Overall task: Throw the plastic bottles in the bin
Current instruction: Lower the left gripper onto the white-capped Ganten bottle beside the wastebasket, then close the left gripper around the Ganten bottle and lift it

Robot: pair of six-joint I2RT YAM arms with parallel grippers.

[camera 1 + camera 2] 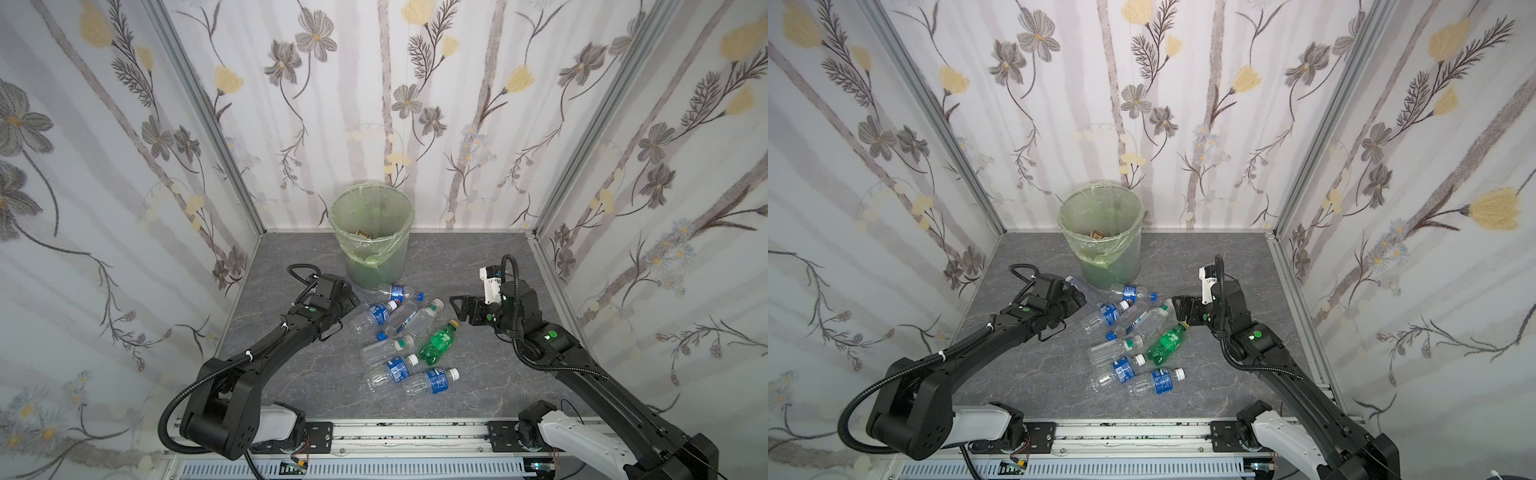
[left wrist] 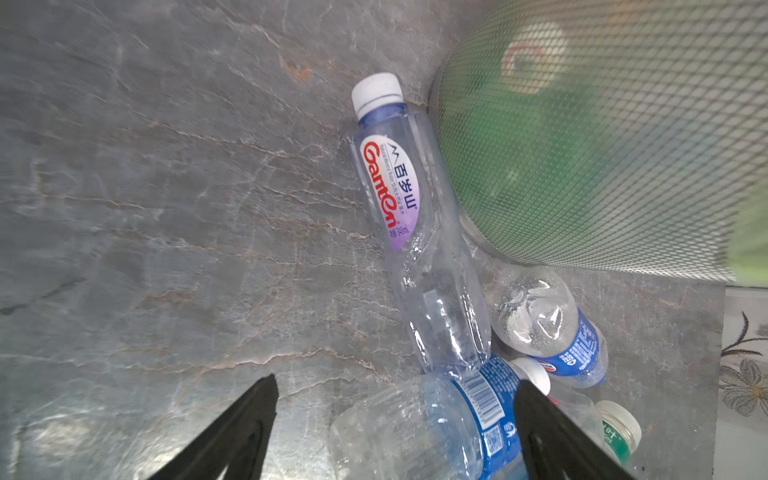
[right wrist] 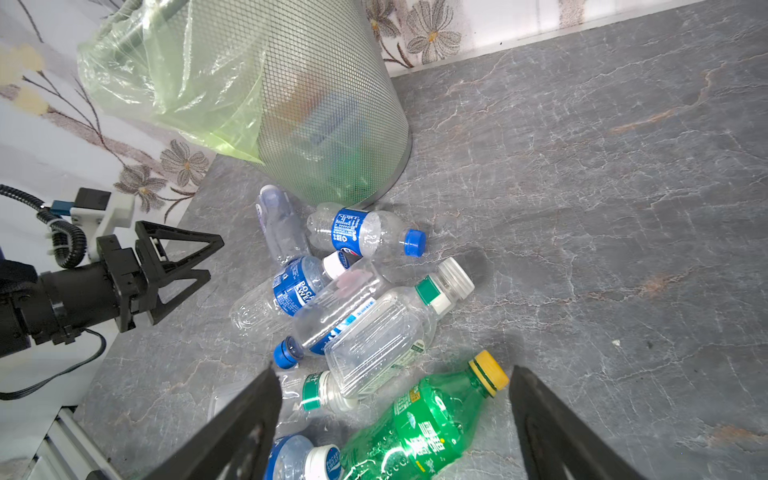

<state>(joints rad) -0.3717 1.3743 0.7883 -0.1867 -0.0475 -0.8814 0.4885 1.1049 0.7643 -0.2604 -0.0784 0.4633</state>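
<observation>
Bottles (image 1: 401, 322) lie between left claw (image 3: 214, 257) and right claw (image 1: 455, 309).

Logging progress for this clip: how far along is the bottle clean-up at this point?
Done: blurred coloured shapes show through the mesh wall of the bin, so some items are probably in already. In hand: nothing. The left pincer and right pincer are both open, the right one over the green bottle. Left: about nine bottles lie on the table in front of the bin.
</observation>
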